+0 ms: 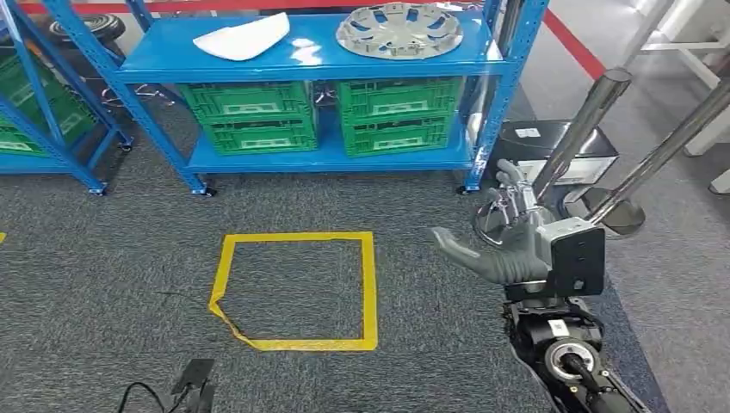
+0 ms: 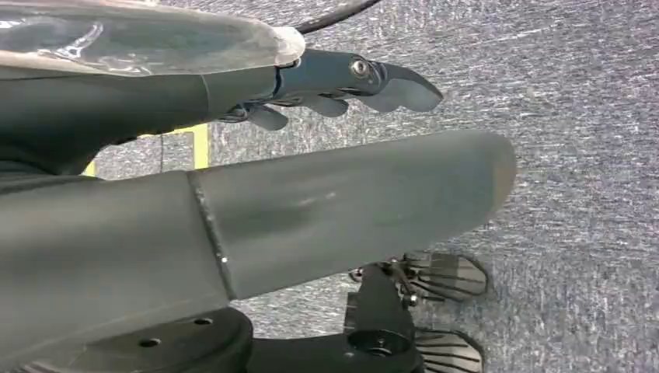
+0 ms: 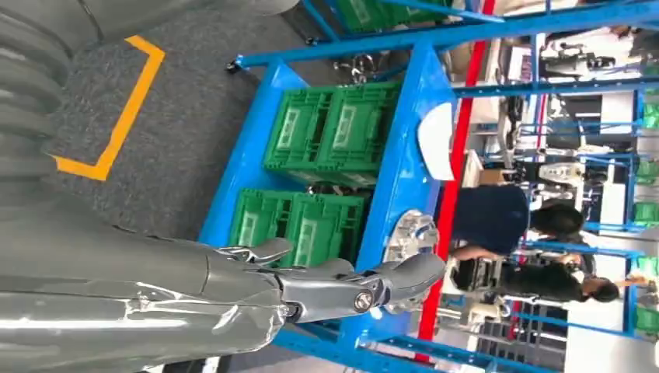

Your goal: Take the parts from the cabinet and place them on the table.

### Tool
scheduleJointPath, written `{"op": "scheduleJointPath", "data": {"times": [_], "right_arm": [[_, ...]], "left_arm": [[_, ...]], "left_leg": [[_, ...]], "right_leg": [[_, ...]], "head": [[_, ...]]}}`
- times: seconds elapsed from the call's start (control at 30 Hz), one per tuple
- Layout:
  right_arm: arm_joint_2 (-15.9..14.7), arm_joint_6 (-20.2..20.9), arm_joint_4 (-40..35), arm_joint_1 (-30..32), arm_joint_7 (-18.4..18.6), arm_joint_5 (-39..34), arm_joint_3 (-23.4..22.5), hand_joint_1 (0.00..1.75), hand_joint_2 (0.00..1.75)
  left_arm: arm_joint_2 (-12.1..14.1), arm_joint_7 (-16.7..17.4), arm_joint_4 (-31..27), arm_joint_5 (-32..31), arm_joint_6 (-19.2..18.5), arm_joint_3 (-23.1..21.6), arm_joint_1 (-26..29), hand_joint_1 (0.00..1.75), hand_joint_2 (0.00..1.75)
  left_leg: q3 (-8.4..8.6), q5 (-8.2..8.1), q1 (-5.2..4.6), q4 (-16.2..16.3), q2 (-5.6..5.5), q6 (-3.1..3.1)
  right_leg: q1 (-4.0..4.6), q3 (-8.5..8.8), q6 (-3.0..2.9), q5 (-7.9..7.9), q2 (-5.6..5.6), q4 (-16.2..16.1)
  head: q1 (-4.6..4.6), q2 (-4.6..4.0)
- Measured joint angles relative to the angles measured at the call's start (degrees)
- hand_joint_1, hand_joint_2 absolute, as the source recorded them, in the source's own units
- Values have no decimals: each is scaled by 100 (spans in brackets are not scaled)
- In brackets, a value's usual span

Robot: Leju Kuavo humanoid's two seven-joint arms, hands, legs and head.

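So I've got the bot parked short of the blue rack (image 1: 318,60), facing it, which is why nothing's in reach yet. The parts are both up on the top shelf: the silver hubcap (image 1: 399,30) toward the right and a white curved panel (image 1: 243,38) to its left, well apart. The right hand (image 1: 504,249) is raised out front with fingers spread and nothing in it (I'd guess it's pre-shaped for the hubcap, since that sits on its side). The left hand (image 2: 342,81) hangs down by the carpet, fingers loosely extended, also holding nothing. Green crates (image 1: 325,116) fill the lower shelf, and there's a yellow tape square (image 1: 297,288) on the floor between me and the rack, probably my standing mark.
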Motion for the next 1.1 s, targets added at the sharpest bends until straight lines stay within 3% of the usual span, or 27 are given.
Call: {"op": "scheduleJointPath", "data": {"times": [0.3, 0.47, 0.67, 1.1], "right_arm": [[-33, 113, 83, 64, -149, -33, -186, 0, 175], [-31, 768, 158, 32, -284, -210, -184, 0, 175], [-24, 1027, 241, 8, -339, -201, -175, 0, 175], [-24, 1213, 247, -3, -203, -210, -133, 0, 175]], "left_arm": [[-7, 0, 0, 17, -31, 0, -3, 0, 0], [-35, -53, 0, 131, -31, 0, 0, 0, 0], [-79, -109, 0, 177, -79, 0, -5, 0, 0], [-101, -44, 0, 160, -96, -9, -13, 0, 0]], "left_leg": [[-1, 0, 0, 0, 0, 0], [-1, 0, 0, 0, -1, 0], [-1, 0, 0, 0, -1, 0], [-1, 0, 0, 0, -1, 0]], "right_leg": [[-1, 1, 0, 0, 0, 0], [0, 2, 0, 0, -3, 0], [0, 2, 0, 0, -2, 0], [0, 2, 0, 0, -2, 0]], "head": [[0, 0], [0, 0], [0, 0], [0, 0]]}}
